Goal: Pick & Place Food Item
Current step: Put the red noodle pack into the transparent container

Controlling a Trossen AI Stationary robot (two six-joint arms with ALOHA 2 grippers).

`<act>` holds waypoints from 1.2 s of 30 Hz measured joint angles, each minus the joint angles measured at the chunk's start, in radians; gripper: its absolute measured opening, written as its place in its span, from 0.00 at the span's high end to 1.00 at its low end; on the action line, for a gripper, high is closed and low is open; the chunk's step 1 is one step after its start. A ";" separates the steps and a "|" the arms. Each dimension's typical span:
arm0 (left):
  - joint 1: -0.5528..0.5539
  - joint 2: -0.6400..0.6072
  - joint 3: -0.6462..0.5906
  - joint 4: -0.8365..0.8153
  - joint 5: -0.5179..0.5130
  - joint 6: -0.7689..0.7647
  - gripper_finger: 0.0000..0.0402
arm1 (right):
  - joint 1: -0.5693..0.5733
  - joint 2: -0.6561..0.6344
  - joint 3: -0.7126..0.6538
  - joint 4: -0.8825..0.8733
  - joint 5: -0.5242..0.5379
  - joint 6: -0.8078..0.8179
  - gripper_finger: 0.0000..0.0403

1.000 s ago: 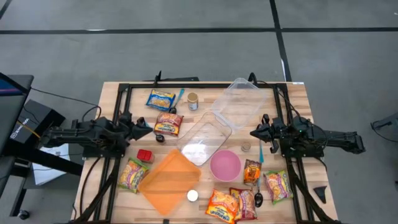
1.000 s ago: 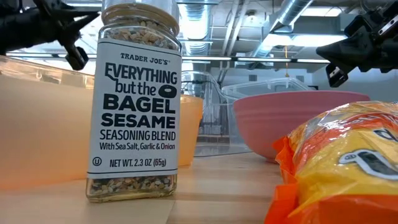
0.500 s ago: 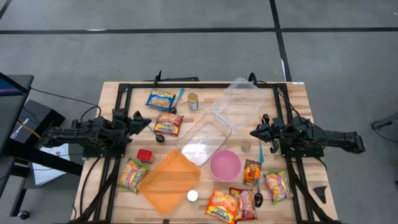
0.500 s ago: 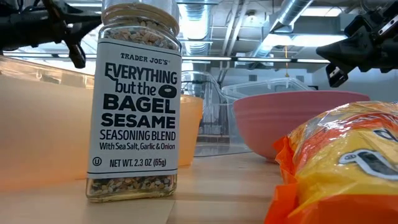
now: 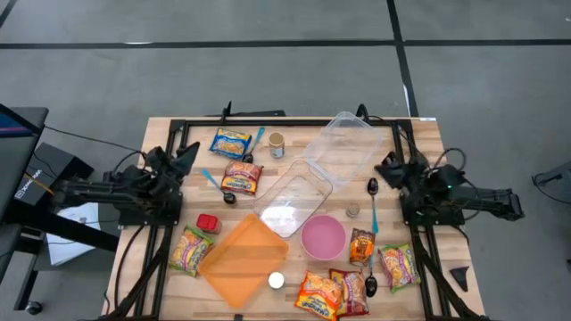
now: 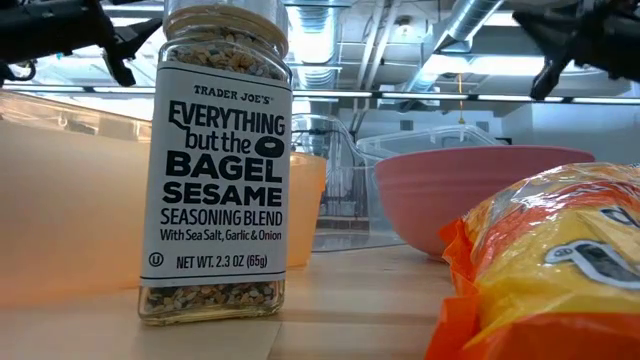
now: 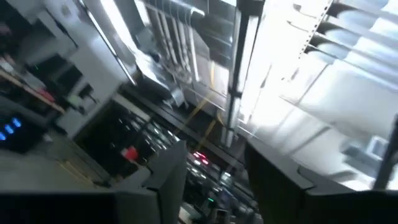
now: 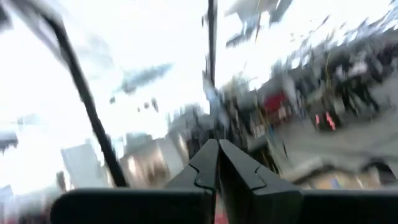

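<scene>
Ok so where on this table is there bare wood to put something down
Bare wood lies between the seasoning packet at the far edge and the clear tub. The near right is crowded around the pink bowl and noodle packets.

Pink bowl sits mid-table, orange tub just beside it, clear tub right behind, spoon nearby.

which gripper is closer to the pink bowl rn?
Right. The right gripper hovers near the table's right side, just up and right of the pink bowl. The left gripper is across the table by the left rail, clearly farther.
</scene>
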 joint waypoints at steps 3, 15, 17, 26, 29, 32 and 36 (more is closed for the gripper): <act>0.000 0.075 0.000 0.093 -0.039 0.037 0.52 | 0.000 0.000 0.000 0.109 0.097 0.037 0.97; 0.000 0.287 0.000 0.231 -0.042 0.053 0.43 | 0.001 0.000 0.046 0.129 0.164 -0.050 0.97; 0.000 0.300 0.000 0.250 -0.042 0.052 0.43 | 0.001 0.000 0.047 0.129 0.172 -0.049 0.97; 0.000 0.314 0.110 0.273 -0.015 0.152 0.43 | 0.001 0.000 0.050 0.187 0.227 0.031 0.87; 0.000 0.340 0.215 0.265 -0.007 0.264 0.42 | 0.001 0.000 0.050 0.229 0.230 0.040 0.77; 0.000 0.375 0.342 0.211 -0.005 0.354 0.42 | 0.001 0.000 0.051 0.273 0.242 0.040 0.68; 0.000 0.427 0.525 0.045 0.031 0.474 0.40 | 0.001 0.000 0.053 0.336 0.242 0.039 0.56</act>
